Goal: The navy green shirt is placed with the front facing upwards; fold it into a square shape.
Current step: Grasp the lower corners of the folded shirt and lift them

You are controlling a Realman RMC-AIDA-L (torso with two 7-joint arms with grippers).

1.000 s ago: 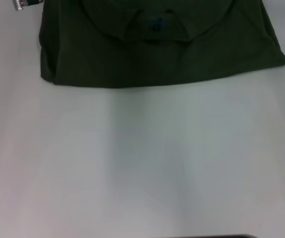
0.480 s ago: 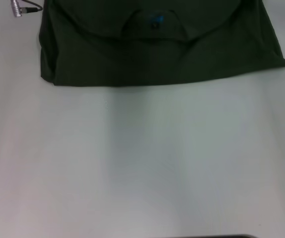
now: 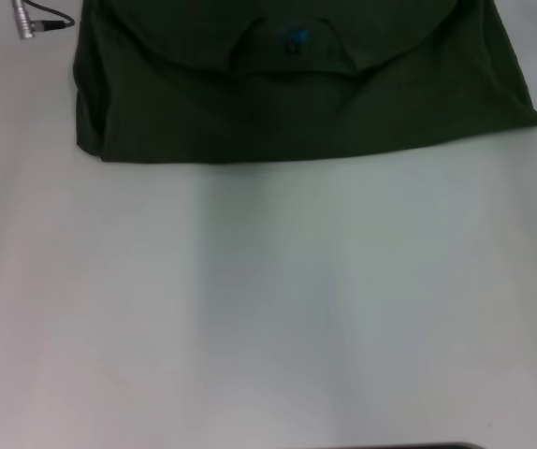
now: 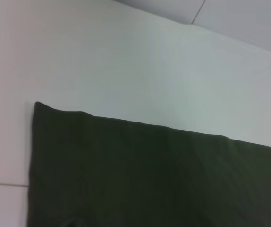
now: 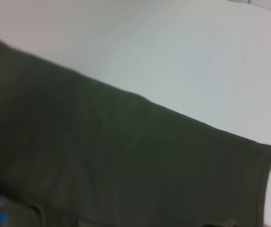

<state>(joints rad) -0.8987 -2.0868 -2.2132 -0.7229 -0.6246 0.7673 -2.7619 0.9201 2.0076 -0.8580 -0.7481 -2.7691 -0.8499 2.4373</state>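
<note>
The navy green shirt [image 3: 297,94] lies flat at the far side of my white desk [image 3: 278,309], its collar with a small teal label [image 3: 294,39] facing me and its near edge straight. A metal connector [image 3: 23,19] sits just off its left corner. Neither of my tools shows, so I cannot tell their opening.

Matt soft cloth of the navy green shirt [image 3: 297,103], smooth pale table [image 3: 268,309], shiny metal connector [image 3: 23,19]
</note>
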